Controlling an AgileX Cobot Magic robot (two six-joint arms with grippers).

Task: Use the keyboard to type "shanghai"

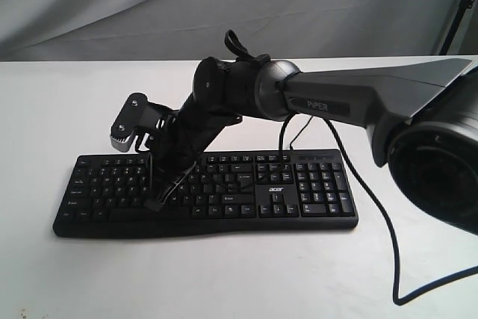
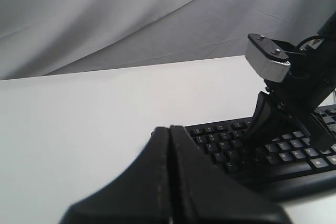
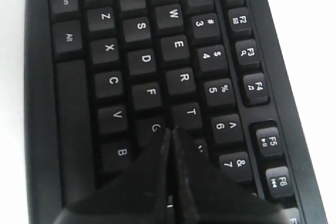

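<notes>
The black keyboard [image 1: 299,188] with its white acer logo lies across the white table. My right arm reaches over it from the right. The right gripper [image 1: 158,201] is shut with nothing between its fingers, and it points down at the left half of the keys. In the right wrist view its tips [image 3: 170,130] sit at the edge of the G key, beside T, on the keyboard [image 3: 142,61]; whether they touch a key I cannot tell. My left gripper [image 2: 169,128] is shut and empty. It hovers off the left end of the keyboard [image 2: 220,148] and looks toward the right gripper [image 2: 252,137].
A thin black cable [image 1: 382,218] loops from the right arm across the table to the right front. A grey cloth backdrop [image 1: 112,5] hangs behind the white table [image 1: 224,274]. The right arm's dark base [image 1: 441,169] fills the right edge.
</notes>
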